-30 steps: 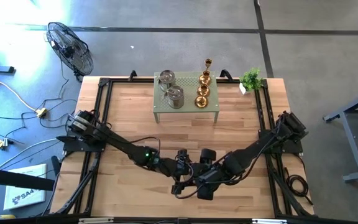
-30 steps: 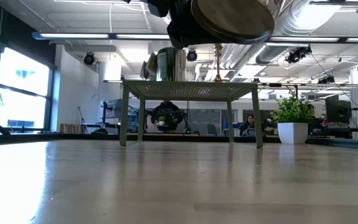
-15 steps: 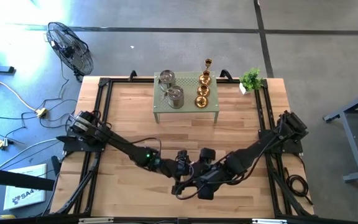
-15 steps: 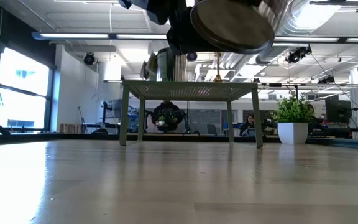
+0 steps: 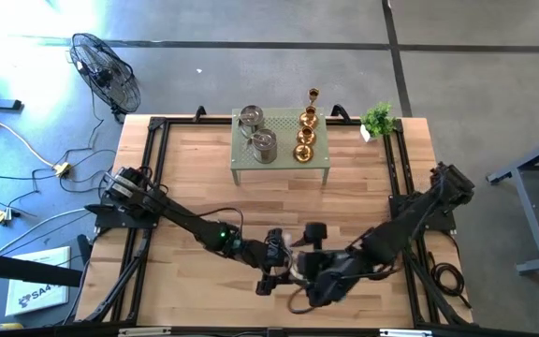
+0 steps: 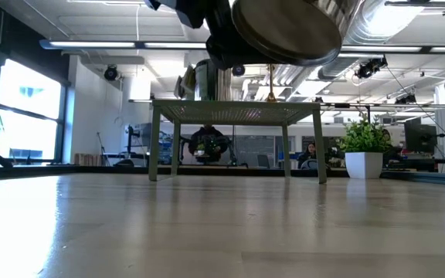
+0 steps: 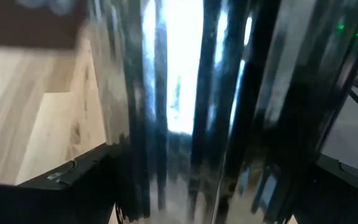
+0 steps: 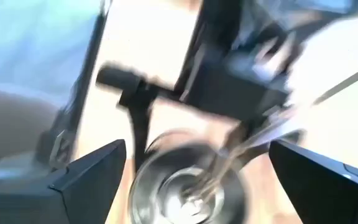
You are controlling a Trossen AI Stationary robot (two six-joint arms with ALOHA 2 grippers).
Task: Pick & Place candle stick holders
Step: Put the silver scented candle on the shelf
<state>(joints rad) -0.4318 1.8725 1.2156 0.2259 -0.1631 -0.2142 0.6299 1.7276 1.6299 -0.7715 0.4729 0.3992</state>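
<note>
Near the front edge of the wooden surface (image 5: 195,187), the left tool (image 5: 284,265) is clamped on a silver-grey candle stick holder (image 6: 284,27), held in the air above the boards. The right tool (image 5: 318,288) sits just beside it, toward the front edge, fingers spread apart and holding nothing. Well beyond both tools, a green perforated stand (image 5: 281,161) carries two more silver-grey holders (image 5: 257,133) and three gold holders (image 5: 306,129) in a row. A small potted plant (image 5: 378,119) stands beside the stand.
</note>
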